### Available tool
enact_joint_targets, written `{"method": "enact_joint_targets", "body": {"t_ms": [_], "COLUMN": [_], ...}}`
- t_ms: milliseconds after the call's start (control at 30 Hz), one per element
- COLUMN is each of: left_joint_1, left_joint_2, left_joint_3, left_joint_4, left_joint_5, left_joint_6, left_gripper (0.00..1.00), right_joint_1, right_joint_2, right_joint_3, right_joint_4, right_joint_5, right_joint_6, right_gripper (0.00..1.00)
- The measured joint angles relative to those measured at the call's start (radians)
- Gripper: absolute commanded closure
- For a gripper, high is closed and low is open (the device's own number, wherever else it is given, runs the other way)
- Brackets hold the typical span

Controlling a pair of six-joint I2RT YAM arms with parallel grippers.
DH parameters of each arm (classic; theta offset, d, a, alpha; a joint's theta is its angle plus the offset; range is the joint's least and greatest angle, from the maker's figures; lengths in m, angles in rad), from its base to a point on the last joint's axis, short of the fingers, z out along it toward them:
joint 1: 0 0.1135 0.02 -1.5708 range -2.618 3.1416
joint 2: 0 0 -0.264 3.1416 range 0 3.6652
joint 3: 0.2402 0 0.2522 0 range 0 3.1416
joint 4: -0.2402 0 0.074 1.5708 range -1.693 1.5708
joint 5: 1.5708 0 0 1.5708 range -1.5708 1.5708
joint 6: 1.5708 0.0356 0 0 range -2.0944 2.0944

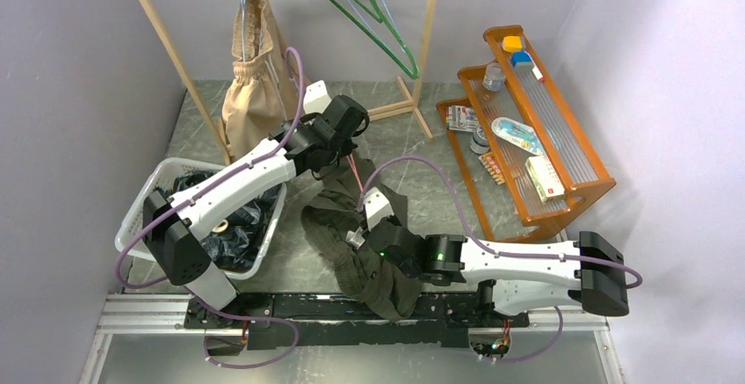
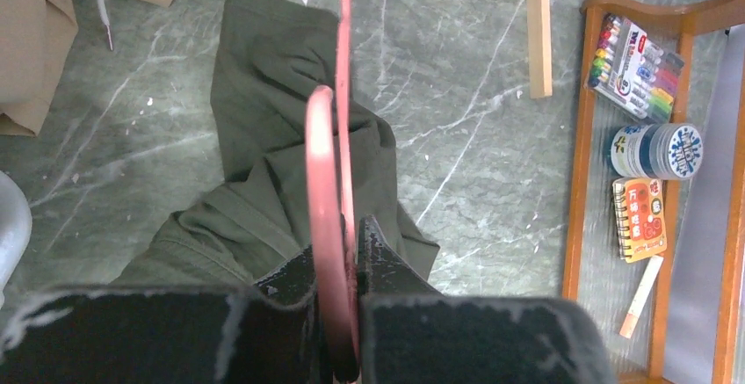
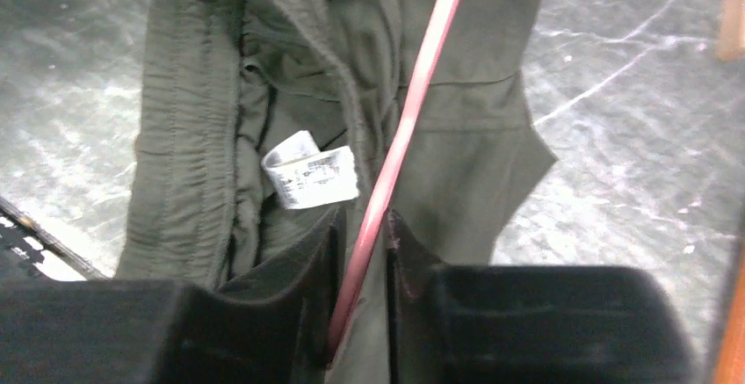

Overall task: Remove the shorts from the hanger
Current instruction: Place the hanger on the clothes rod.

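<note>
from above i see the olive green fabric shorts (image 1: 351, 257) heaped on the grey marbled surface (image 1: 422, 182) between the arms. only the left wrist view shows my left end effector (image 2: 341, 245) clamped on the hook of the thin pink hanger (image 2: 321, 173). the right wrist view shows the right end effector (image 3: 362, 230) narrow around the hanger's bar. i cannot tell if it grips. beside it is a white care label (image 3: 312, 173), print unreadable.

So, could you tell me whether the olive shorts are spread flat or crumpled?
Crumpled. The olive shorts lie in a twisted heap on the table, with overlapping folds and the inside label showing.
</note>
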Motion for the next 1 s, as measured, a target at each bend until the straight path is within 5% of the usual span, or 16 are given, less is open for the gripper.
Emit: {"method": "enact_joint_targets", "body": {"t_ms": [67, 200, 333, 467, 1000], "left_joint_1": [0.007, 0.024, 0.025, 0.025, 0.025], "left_joint_2": [-0.003, -0.025, -0.086, -0.172, -0.484], "left_joint_3": [0.0, -0.024, -0.113, -0.226, -0.533], "left_joint_4": [0.001, -0.003, 0.085, 0.204, 0.497], "left_joint_5": [0.001, 0.014, 0.042, 0.108, 0.282], "left_joint_6": [0.003, 0.013, 0.051, 0.095, 0.277], "left_gripper": [0.93, 0.85, 0.42, 0.25, 0.14], "right_joint_1": [0.007, 0.003, 0.007, 0.011, -0.142], "right_joint_2": [-0.015, -0.07, -0.093, -0.091, -0.061], "right_joint_3": [-0.005, -0.026, -0.04, -0.041, -0.029], "right_joint_4": [0.006, 0.014, 0.014, 0.008, 0.003], "right_joint_5": [0.04, 0.111, 0.117, 0.122, 0.04], "right_joint_6": [-0.003, 0.018, 0.039, 0.088, 0.223], "right_gripper": [1.0, 1.0, 1.0, 1.0, 1.0]}}
